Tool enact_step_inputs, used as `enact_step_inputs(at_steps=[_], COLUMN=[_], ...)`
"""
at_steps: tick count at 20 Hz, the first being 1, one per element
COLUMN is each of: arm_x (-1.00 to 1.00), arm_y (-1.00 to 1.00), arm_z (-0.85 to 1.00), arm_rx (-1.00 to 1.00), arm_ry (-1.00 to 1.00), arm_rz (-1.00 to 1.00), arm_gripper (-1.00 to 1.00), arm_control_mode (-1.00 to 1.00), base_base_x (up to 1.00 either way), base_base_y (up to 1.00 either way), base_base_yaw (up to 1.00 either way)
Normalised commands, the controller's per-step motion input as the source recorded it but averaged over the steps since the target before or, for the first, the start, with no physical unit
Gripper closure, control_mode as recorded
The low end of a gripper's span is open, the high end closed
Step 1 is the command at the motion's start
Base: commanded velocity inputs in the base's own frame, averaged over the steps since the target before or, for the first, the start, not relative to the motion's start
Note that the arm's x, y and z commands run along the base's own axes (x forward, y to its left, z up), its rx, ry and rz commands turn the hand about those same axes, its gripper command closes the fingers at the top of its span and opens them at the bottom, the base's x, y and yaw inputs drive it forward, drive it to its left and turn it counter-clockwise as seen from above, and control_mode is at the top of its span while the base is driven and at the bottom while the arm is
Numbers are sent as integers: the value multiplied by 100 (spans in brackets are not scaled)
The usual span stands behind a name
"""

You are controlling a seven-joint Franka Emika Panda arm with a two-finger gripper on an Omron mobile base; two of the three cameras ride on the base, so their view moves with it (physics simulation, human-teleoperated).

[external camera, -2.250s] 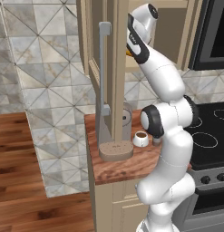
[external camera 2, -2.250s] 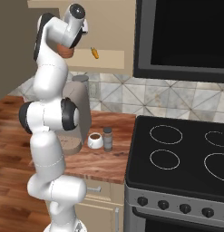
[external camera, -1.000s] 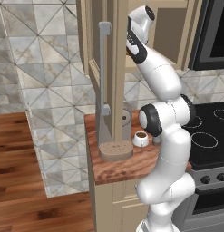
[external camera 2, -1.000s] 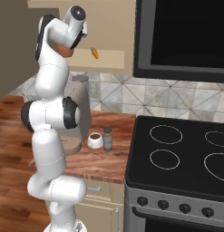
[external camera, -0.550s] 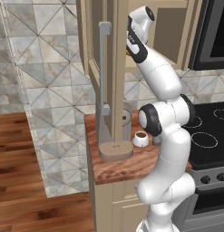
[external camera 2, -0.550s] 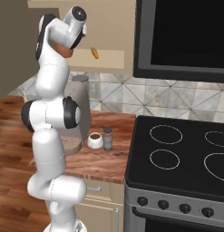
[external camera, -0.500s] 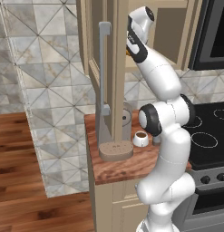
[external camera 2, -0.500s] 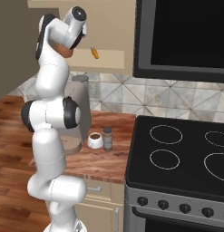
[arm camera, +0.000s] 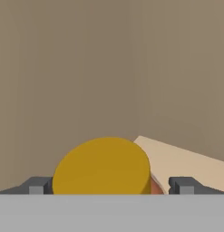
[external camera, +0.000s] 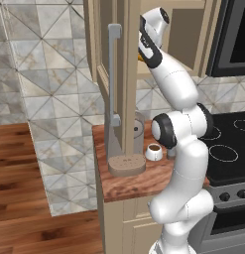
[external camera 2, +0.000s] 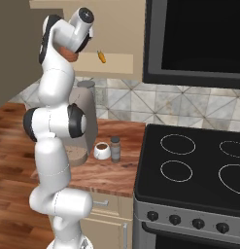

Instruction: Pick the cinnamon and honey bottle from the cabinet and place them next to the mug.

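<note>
Reached up into the cabinet (external camera: 125,74), the arm has its claw (arm camera: 109,186) straddling the honey bottle (arm camera: 102,166), whose flat yellow cap faces the hand camera with one dark fingertip (arm camera: 37,186) on each side of it and a sliver of the orange body peeking past the cap's right edge. The claw is spread wider than the cap; whether the fingers already touch the jar lower down cannot be told, since the grey band cuts the view there. The bottle stands on the cabinet shelf (arm camera: 186,163), near the back corner. It reads as a squat, rounded, rigid jar, probably fairly dense for its size if full, with a smooth curved wall that could slip or twist between flat pads. The safer hold is likely across the widest part of the body just under the cap, squeezed squarely so that the curve does not squirt it forward against the back wall. Down on the surface (external camera 2: 107,172), the cinnamon (external camera 2: 115,149) already stands just beside the mug (external camera 2: 102,151), so the bottle should go close to them without knocking the slim shaker over.
</note>
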Motion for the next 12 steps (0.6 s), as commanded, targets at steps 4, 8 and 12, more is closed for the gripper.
enact_step_inputs(at_steps=[4, 8, 12], arm_x=[0, 0, 0], arm_y=[0, 0, 0], arm_z=[0, 0, 0], arm_rx=[0, 0, 0], arm_ry=[0, 0, 0], arm_rz=[0, 0, 0], arm_gripper=[-100, 100, 100], arm_control_mode=[-100, -100, -100], base_base_x=[0, 0, 0], base_base_y=[0, 0, 0], base_base_yaw=[0, 0, 0])
